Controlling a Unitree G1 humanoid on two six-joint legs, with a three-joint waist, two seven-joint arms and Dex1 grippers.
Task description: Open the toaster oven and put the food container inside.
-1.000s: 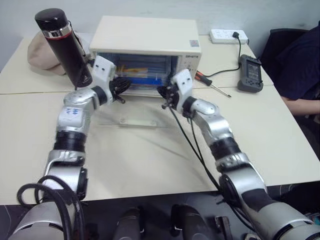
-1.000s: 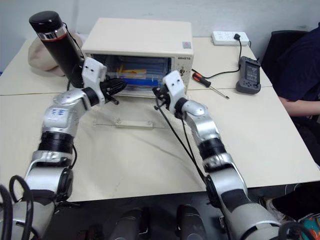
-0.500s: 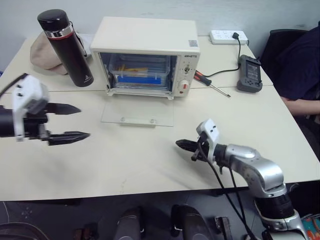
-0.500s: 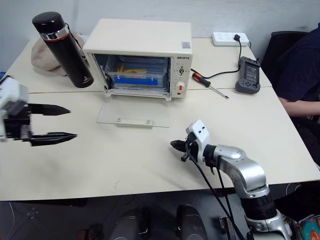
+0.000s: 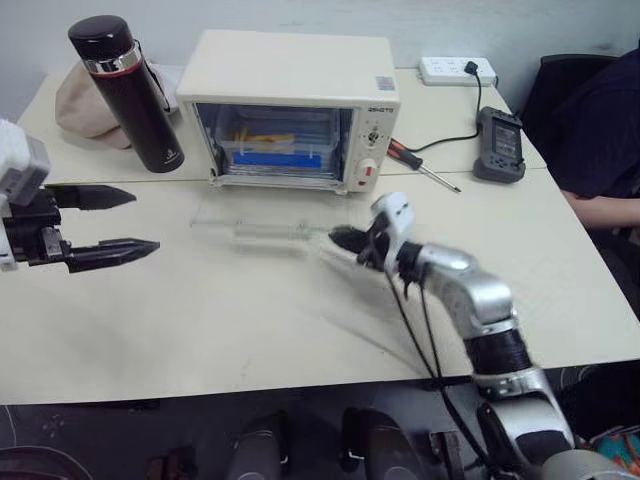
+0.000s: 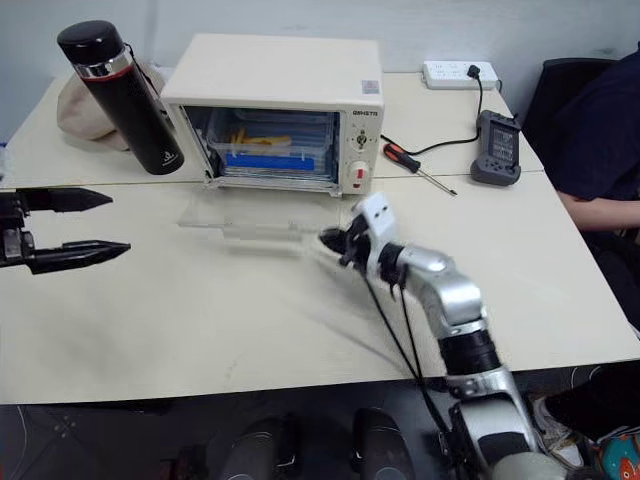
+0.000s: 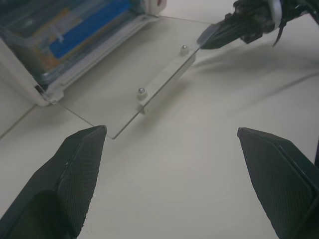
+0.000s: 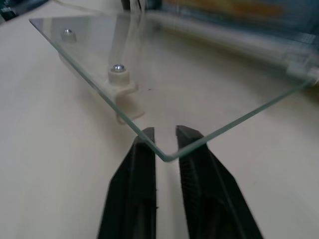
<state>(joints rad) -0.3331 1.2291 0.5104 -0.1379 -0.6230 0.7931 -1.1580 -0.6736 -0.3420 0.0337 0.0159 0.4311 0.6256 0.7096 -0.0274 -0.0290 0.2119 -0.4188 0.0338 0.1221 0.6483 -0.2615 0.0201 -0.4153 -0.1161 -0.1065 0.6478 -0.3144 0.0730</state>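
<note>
**Container in, glass door next**

The cream-white boxy toaster oven point(image 5: 295, 105) is my landmark. The clear plastic food container with blue clips and yellow strips point(image 5: 270, 148) already sits inside it on the rack. The oven's glass drop-down door point(image 5: 262, 225) hangs open in front, front edge lifted slightly off the bench point(image 5: 250, 320).

My right pincer point(image 8: 163, 144) sits at the door's near right corner, its black fingers point(image 8: 137, 164) slightly parted with the glass corner just above the gap; I can't tell whether they touch it. My left pincer point(image 5: 110, 220) hovers well off to the oven's left, fingers spread wide, holding nothing.

Step in hand, I judge: closing the door. To do it well, get under the glass edge or the cream handle bar point(image 8: 119, 89), lift in an arc toward the oven, don't pinch the bare corner hard. Keep the left pincer clear.

Writing: small dark print on the oven's right panel and a sticker on its top, both too small to read. The tall black flask point(image 5: 125, 90) left of the oven bears a small unreadable mark.
</note>
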